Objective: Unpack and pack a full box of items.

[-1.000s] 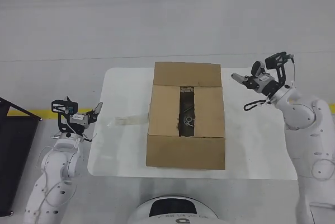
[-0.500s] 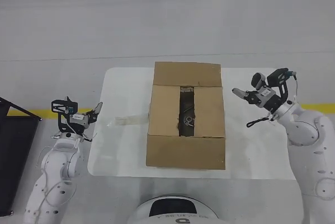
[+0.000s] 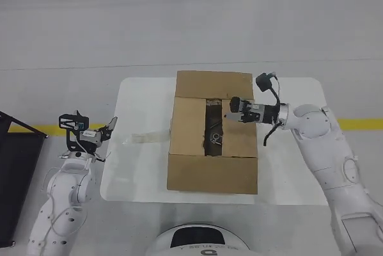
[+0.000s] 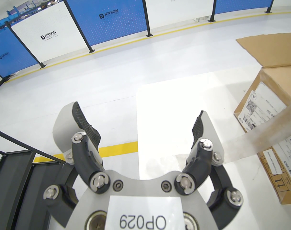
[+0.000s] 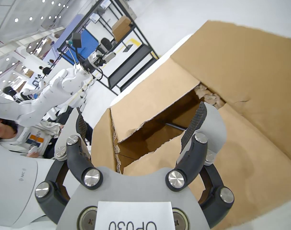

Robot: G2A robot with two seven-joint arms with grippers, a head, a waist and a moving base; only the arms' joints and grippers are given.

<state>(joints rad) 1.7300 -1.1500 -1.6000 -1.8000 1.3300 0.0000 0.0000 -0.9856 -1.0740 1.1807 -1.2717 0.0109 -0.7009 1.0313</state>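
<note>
Hovering spread wide over the 3 o'clock flap [image 3: 240,131] of the box [image 3: 212,165], the right gripper [image 3: 230,109] is empty; items [image 3: 214,136] lie inside, apparently none unpacked.

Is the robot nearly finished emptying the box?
Not yet. The tape is peeled back from the box top, and its flaps are parted a little. The right end effector hovers open at that gap. The things inside haven't come out, and repacking comes after.
</note>
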